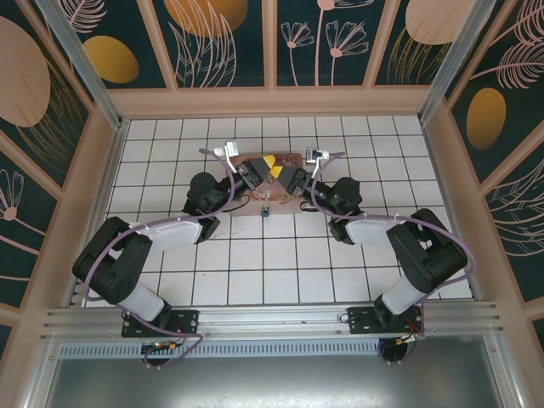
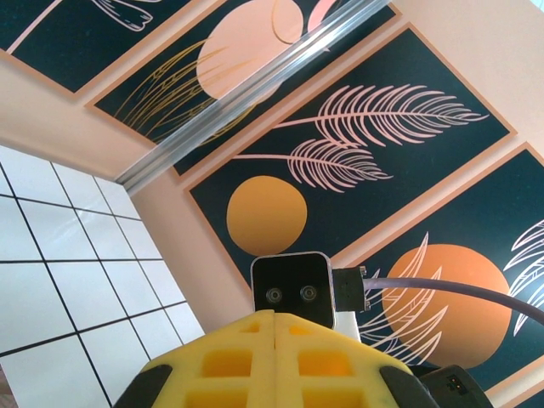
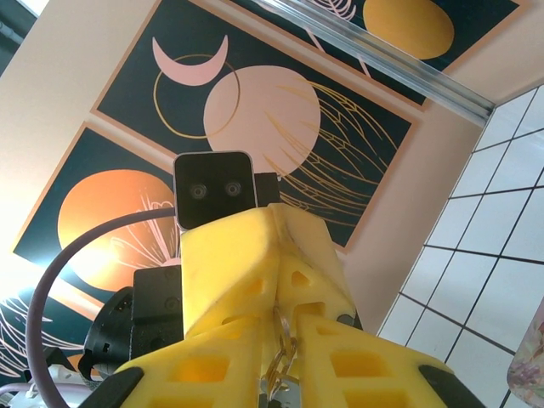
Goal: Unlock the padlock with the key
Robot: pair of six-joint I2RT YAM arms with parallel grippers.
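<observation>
Over the middle of the tiled floor my two grippers meet tip to tip, the left gripper (image 1: 268,161) just above the right gripper (image 1: 278,173). In the right wrist view my right gripper (image 3: 285,327) is partly open around the key (image 3: 287,393), a small silvery piece with wire rings (image 3: 280,344) rising from it. The rings reach the seam of the left gripper's yellow fingers (image 3: 229,255); I cannot tell whether those pinch them. The left gripper (image 2: 274,316) is shut, nothing visible between its pads. A tiny blue padlock (image 1: 265,211) hangs at the near edge of the pink tin box (image 1: 255,202).
The pink tin box lies flat under both grippers, partly hidden by them. White tiles (image 1: 246,263) stretch between the box and the arm bases. Patterned walls (image 1: 212,34) enclose the cell. The right arm's wrist camera (image 2: 291,289) sits just beyond the left fingertips.
</observation>
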